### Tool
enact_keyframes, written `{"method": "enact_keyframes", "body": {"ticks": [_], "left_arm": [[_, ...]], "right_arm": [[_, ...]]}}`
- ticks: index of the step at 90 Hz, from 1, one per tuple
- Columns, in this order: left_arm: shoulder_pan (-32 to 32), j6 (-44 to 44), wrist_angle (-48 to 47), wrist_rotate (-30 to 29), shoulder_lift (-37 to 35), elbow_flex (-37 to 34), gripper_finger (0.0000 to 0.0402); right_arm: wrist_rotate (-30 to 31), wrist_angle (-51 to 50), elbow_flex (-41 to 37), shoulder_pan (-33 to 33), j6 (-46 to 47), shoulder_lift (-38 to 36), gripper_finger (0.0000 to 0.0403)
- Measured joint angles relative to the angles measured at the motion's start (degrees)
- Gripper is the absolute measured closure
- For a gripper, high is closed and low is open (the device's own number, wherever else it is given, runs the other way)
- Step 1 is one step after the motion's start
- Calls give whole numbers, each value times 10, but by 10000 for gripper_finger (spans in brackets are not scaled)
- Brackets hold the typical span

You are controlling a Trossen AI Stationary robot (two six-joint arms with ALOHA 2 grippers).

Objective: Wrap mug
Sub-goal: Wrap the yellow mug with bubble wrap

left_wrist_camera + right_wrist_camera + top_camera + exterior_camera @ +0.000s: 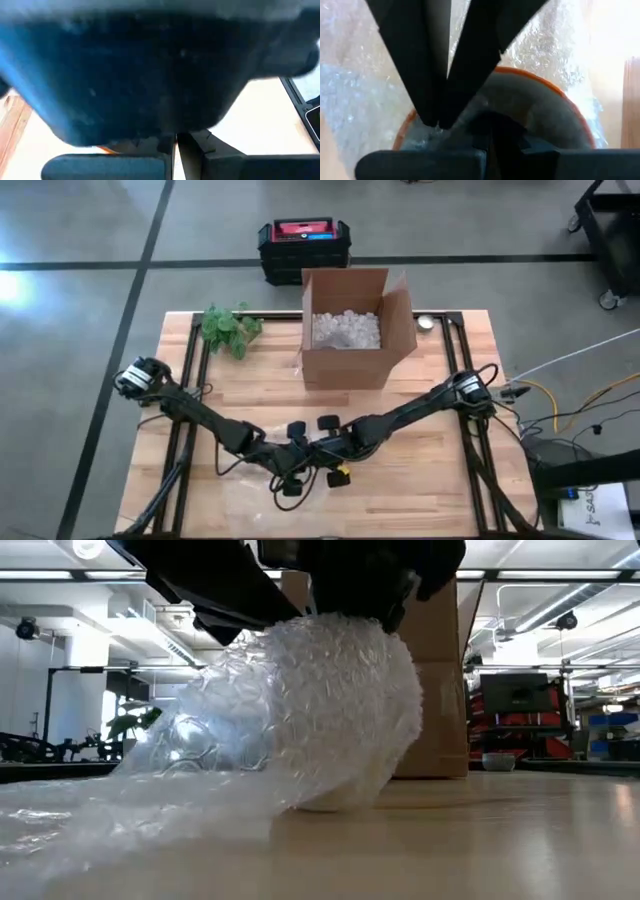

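Both arms meet low at the front middle of the wooden table (pixel 420 480), crowded over one bundle. That bundle is the mug (pixel 540 107), orange at the rim, grey inside, lying in a sheet of bubble wrap (pixel 300 710) that domes over it and trails off flat across the tabletop in the low view. The right gripper (pixel 440 117) reaches in from the right side and has its two dark fingers brought together to a point, pinching the wrap right at the mug's rim. The left gripper (pixel 290 480) sits just beside it, coming in from the left; its wrist camera is filled by a dark blue shape up close, and I cannot tell whether its fingers are apart or together. Farther back on the table, an open cardboard box (pixel 350 330) stands with white packing fill inside, a small green plant (pixel 230 328) to its left. Beyond the table edge, a black-and-red toolbox (pixel 303 242) rests on the floor.
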Motion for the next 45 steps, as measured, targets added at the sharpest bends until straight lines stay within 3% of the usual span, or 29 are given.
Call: {"method": "enact_keyframes", "body": {"ticks": [37,45], "left_arm": [[-1,-2,-5,4,-1,1,402],[0,-3,-6,5,-1,1,402]], "right_arm": [[0,-99,40,3,21,-62,400],[-26,-122,42,4,42,-71,400]]}}
